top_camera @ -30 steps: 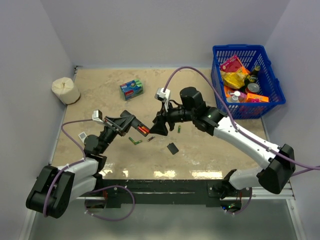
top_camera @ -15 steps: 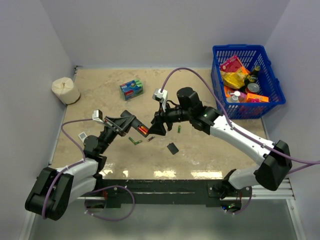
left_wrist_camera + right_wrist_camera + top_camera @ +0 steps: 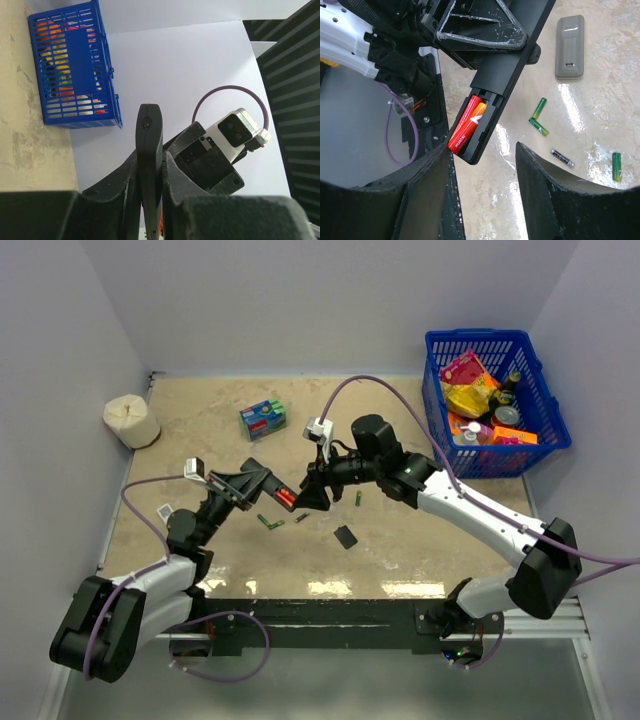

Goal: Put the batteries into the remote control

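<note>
Counter [image 3: 400, 540] fills the overhead view. At its centre the left fingers [image 3: 252, 486] are closed on the remote [image 3: 272, 488], which shows red batteries [image 3: 286, 499] at its right end. The right fingers [image 3: 318, 496] sit just right of that end. Below them lie green batteries [image 3: 268, 523], a dark cell [image 3: 300, 518] and the cover [image 3: 346, 536]; a packet [image 3: 263, 418] sits above and a basket [image 3: 478, 335] at upper right. In the left wrist view the remote stands edge-on at centre, pinched between both fingers, with the basket at upper left. In the right wrist view the right fingers are spread apart and hold nothing. The remote slants from upper right to centre, its open bay holding two red batteries side by side; whether the fingers touch it I cannot tell. The cover lies at upper right and the green batteries and dark cell at right.
</note>
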You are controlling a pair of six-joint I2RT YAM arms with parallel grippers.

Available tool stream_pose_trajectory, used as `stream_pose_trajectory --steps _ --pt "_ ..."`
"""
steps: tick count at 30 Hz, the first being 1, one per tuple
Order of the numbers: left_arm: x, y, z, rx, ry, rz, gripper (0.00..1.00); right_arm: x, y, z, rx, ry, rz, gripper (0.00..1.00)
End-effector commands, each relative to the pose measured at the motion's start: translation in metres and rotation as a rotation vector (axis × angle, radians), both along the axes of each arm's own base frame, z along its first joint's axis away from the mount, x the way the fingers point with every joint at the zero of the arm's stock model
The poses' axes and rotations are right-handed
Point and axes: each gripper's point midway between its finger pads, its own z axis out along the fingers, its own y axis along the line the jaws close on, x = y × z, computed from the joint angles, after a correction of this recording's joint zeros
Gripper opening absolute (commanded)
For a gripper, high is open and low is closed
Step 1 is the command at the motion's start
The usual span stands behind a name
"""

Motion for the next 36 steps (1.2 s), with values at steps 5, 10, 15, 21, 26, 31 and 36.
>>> stream_pose_trajectory --steps 5,10,15,21,26,31,36 --pt "-0.012 -0.004 0.045 -0.024 -0.171 -0.030 0.00 0.001 0.006 0.006 0.034 0.030 -0.002 0.54" --pt "-0.018 -0.007 0.057 -0.016 -0.252 -0.048 0.00 -0.001 0.007 -0.001 0.017 0.082 -0.004 0.45" --pt "-0.023 -0.008 0.069 -0.017 -0.320 -0.060 0.00 0.003 0.009 -0.008 0.005 0.129 -0.036 0.35" --pt "-0.030 -0.011 0.079 -0.009 -0.393 -0.078 0.00 0.006 0.012 -0.015 -0.004 0.181 -0.051 0.16" --pt "-0.042 -0.014 0.090 0.010 -0.485 -0.107 0.00 0.005 0.015 -0.015 -0.010 0.227 -0.039 0.12" --pt "-0.049 -0.017 0.100 0.022 -0.559 -0.125 0.00 0.005 0.018 -0.015 -0.012 0.257 -0.028 0.06" --pt "-0.050 -0.021 0.107 0.040 -0.604 -0.131 0.00 0.003 0.019 -0.014 -0.037 0.285 -0.010 0.16"
